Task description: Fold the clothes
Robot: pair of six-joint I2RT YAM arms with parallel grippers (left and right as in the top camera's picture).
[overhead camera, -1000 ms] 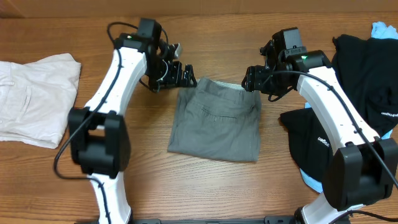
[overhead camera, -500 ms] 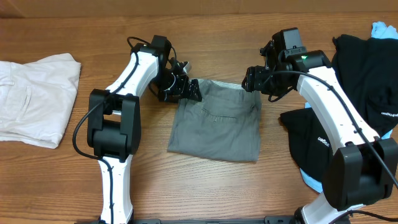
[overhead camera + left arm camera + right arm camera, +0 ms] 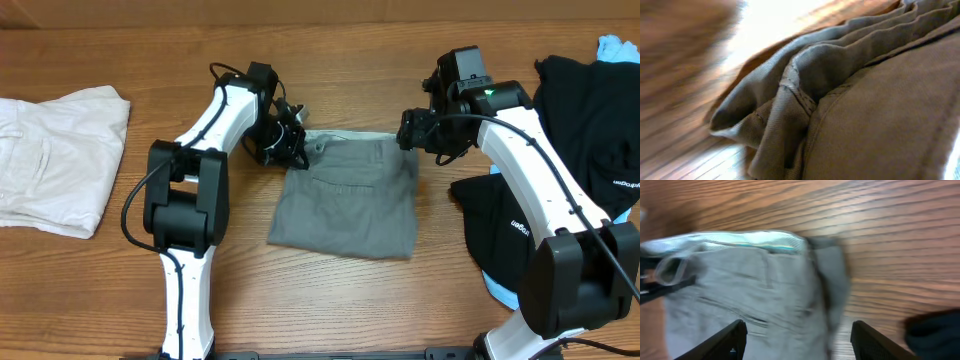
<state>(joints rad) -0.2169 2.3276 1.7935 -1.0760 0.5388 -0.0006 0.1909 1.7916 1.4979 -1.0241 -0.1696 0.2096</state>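
Grey shorts point(image 3: 345, 205) lie folded in the middle of the wooden table, waistband toward the far side. My left gripper point(image 3: 290, 147) is shut on their far-left waistband corner, and the fabric bunches there, baring a pale inner lining point(image 3: 345, 135). The left wrist view is filled by rumpled grey shorts point(image 3: 865, 100) pressed close to the lens, and its own fingers are hidden. My right gripper point(image 3: 415, 132) hovers open above the far-right waistband corner. In its wrist view the dark fingertips point(image 3: 730, 340) straddle the grey shorts point(image 3: 750, 290) without touching them.
Cream-white shorts point(image 3: 50, 160) lie at the far left. A black garment point(image 3: 590, 120) with small white lettering spreads along the right side under my right arm, and light-blue cloth point(image 3: 615, 47) peeks out at its far corner. Its dark edge point(image 3: 935, 330) shows in the right wrist view.
My left gripper swung in to the shorts' far-left corner and shut on the waistband, which has bunched and tilted up. The right gripper dipped slightly, still open.
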